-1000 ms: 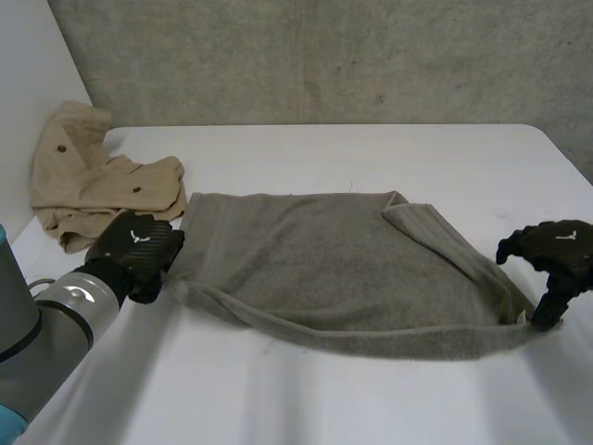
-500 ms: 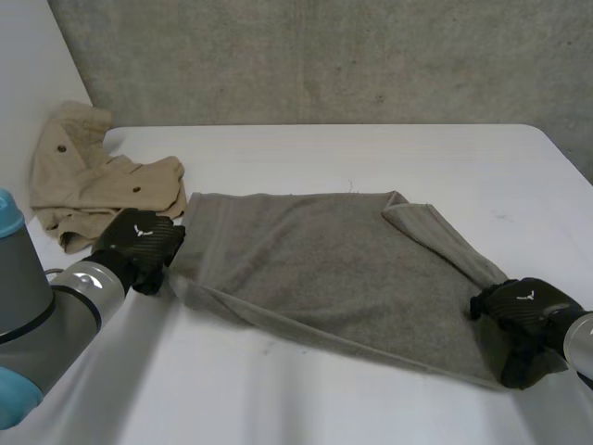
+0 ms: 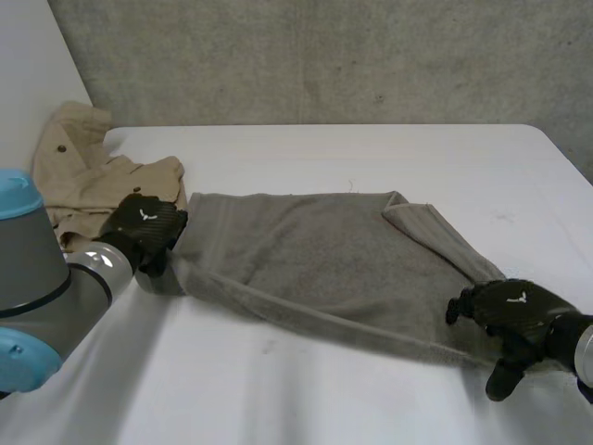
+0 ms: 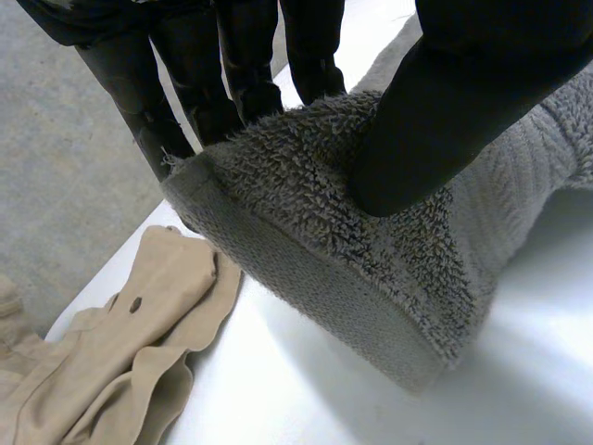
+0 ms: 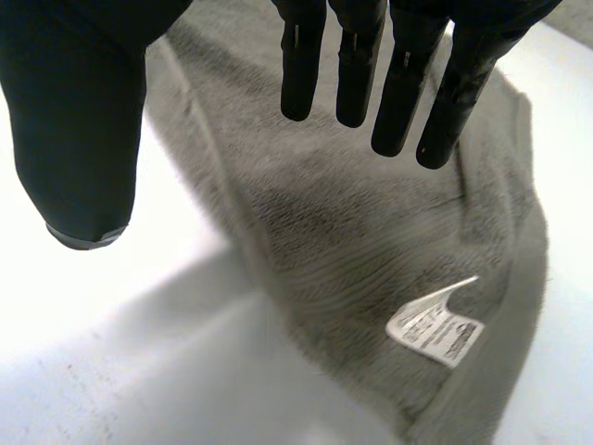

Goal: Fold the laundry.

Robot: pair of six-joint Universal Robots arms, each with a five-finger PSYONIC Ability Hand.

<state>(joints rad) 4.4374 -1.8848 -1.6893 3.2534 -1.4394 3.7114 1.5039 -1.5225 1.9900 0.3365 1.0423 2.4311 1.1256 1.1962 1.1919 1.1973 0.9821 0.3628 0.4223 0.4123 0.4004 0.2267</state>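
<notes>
1. A white table [image 3: 371, 148] is standing before a rough grey concrete wall [image 3: 324, 56], with a plain white panel [image 3: 28, 65] closing off the left side of the scene.
2. Two pieces of laundry are lying on the table: one grey towel [image 3: 315, 250], spread across the middle, and one beige garment [image 3: 83, 176] with buttons, heaped at the far left corner just beside the towel's left edge.
3. One flap of the towel, at its far right corner, is lying turned over onto the rest of the cloth, and one white label [image 5: 434, 326] is showing near the towel's near right corner.
4. The left arm [image 3: 46, 278] is reaching in from the near left, and the left hand [image 3: 144, 227] is gripping the towel's near left corner. Its thumb [image 4: 435, 120] is pressing down on top of the pile while its fingers [image 4: 176, 83] are standing behind the cloth, so the corner is being pinched between them and held raised off the table.
5. The right hand [image 3: 510, 311] is sitting at the towel's near right corner. In its own wrist view its fingers [image 5: 398, 83] are pointing straight out over the cloth, with the thumb [image 5: 79, 120] set well apart, and the hand is holding nothing.
</notes>
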